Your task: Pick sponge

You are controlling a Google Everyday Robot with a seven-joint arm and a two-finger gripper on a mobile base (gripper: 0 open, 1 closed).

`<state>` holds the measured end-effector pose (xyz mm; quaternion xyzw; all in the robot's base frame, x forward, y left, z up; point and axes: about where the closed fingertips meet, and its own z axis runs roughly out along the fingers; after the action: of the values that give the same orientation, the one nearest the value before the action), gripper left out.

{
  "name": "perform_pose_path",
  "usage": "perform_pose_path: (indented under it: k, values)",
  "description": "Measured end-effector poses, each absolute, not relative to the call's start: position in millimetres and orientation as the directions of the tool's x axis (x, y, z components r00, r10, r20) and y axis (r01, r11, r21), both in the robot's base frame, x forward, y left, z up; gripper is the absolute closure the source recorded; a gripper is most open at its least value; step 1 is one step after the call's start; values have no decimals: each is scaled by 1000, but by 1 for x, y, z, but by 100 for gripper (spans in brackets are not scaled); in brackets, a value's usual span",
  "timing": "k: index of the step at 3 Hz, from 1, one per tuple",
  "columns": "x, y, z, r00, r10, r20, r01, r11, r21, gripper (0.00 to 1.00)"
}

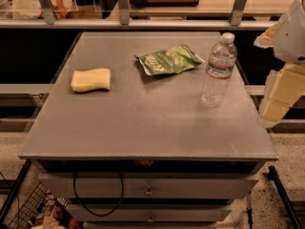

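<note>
The sponge [91,79] is a pale yellow block with wavy sides, lying flat on the left part of the grey table [143,123]. My gripper [279,99] hangs at the far right edge of the view, past the table's right side and well away from the sponge. It holds nothing that I can see.
A crinkled green snack bag [168,59] lies at the table's back middle. A clear water bottle [218,70] stands upright at the right, between my gripper and the sponge. Drawers sit under the tabletop. A railing runs behind the table.
</note>
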<state>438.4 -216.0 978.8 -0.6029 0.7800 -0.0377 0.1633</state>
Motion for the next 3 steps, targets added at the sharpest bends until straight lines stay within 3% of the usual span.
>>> perform_pose_path:
  k: [2,3]
  values:
    - [441,-213,979,-213,-950,-228,-929,269,-253,0]
    - [454,-174,982,-103,-950,-294,-949,182,-257,0]
